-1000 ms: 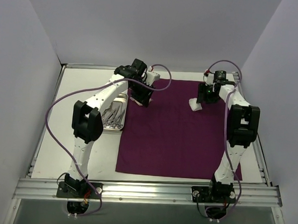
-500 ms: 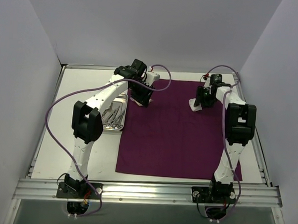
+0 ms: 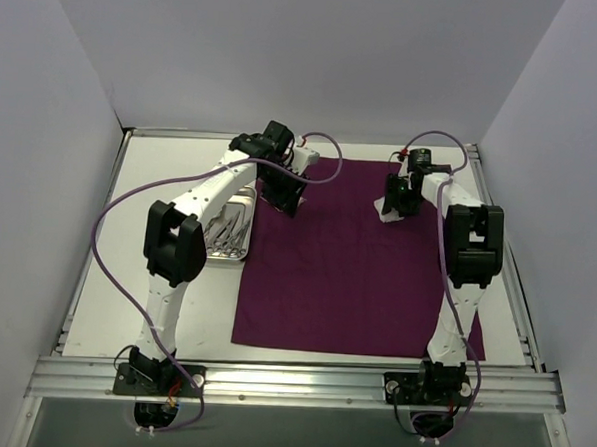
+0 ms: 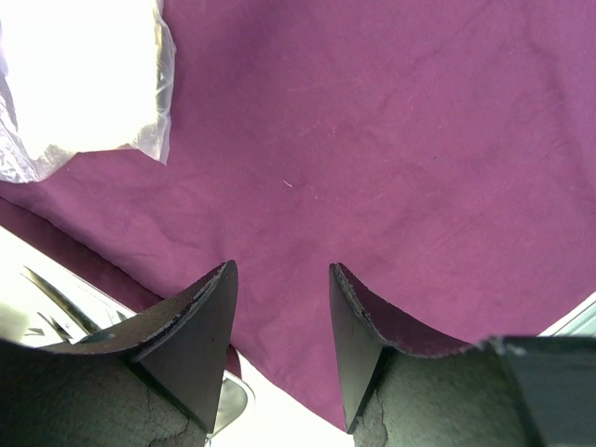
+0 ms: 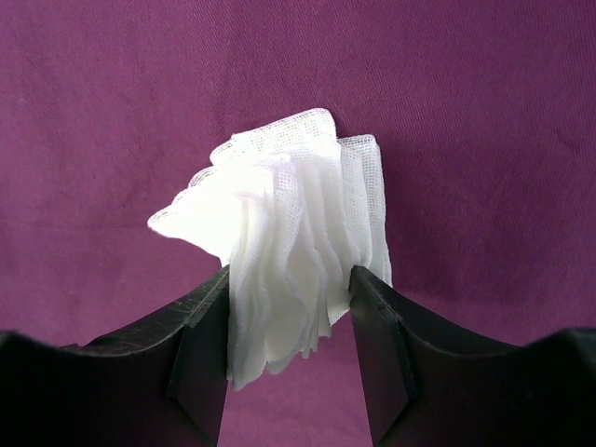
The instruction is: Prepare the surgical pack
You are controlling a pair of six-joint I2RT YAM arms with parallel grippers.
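A white table (image 3: 171, 167) is seen from above, with two white robot arms reaching away from its near edge. At the left, a small steel tray (image 3: 227, 259) rests just beside the left edge of a large purple cloth (image 3: 346, 276); thin metal instruments (image 3: 228, 225) are held in it. In the left wrist view, a plastic-wrapped white packet (image 4: 79, 79) lies on the cloth's far left part. The left gripper (image 3: 285, 198) is poised over the cloth's far left corner, its jaws apart with nothing between them, unchanged from a second ago. At the right, the right gripper (image 5: 289, 275) is clamped on a fanned stack of white gauze pads (image 5: 289, 214) above the cloth's far right area. Compared with a second ago, the right arm's elbow and wrist are shifted slightly leftward and the gauze is carried with them.
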